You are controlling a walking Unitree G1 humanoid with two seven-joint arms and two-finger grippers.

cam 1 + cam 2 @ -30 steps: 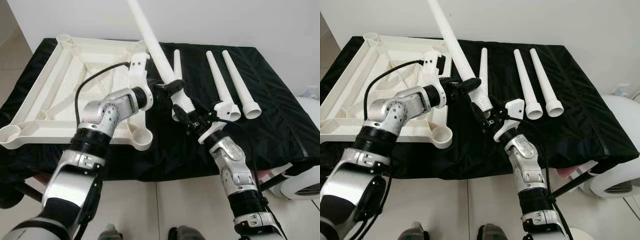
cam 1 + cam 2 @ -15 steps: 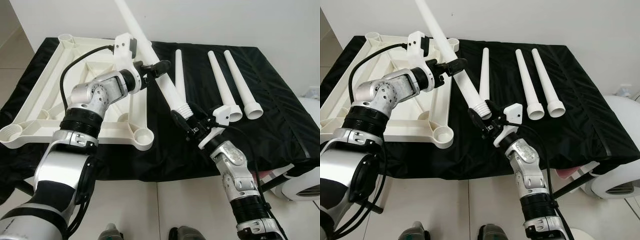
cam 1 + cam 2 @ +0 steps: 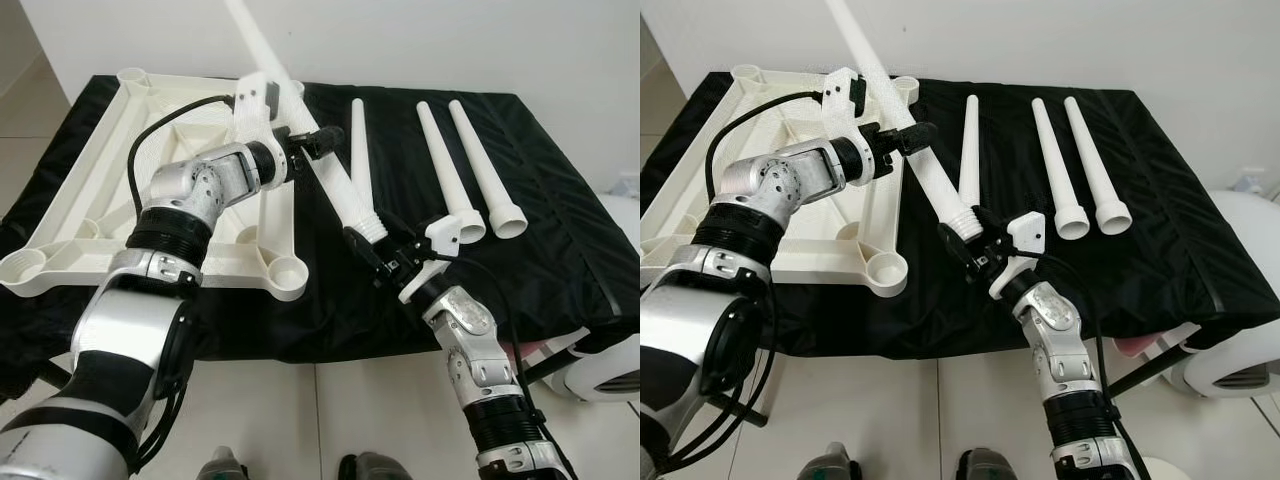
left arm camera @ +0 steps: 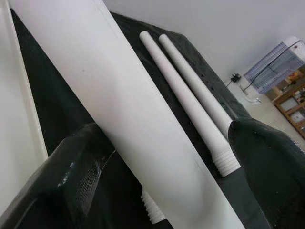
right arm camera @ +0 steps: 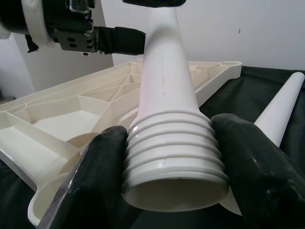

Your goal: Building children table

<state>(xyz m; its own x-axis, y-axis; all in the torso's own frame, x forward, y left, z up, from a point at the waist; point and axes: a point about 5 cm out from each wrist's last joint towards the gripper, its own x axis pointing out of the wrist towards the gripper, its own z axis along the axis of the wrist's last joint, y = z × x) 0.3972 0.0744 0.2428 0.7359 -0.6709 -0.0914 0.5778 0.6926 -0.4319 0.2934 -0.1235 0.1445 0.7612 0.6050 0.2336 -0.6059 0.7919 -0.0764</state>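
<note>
Overhead, from the head camera, I saw the held leg [image 3: 320,170] slanting up over the black-covered table [image 3: 560,240], my left gripper [image 3: 308,147] open around its mid shaft and my right gripper [image 3: 372,240] clamped on its threaded end. The upturned tabletop [image 3: 110,190] lay on the left side of the table, three spare legs [image 3: 455,165] on the cloth to the right. Through the left wrist camera, the fingers [image 4: 71,176] stood open around the smooth shaft. Through the right wrist camera, both fingers [image 5: 102,171] hugged the ribbed thread [image 5: 174,160], with the tabletop just beyond it.
</note>
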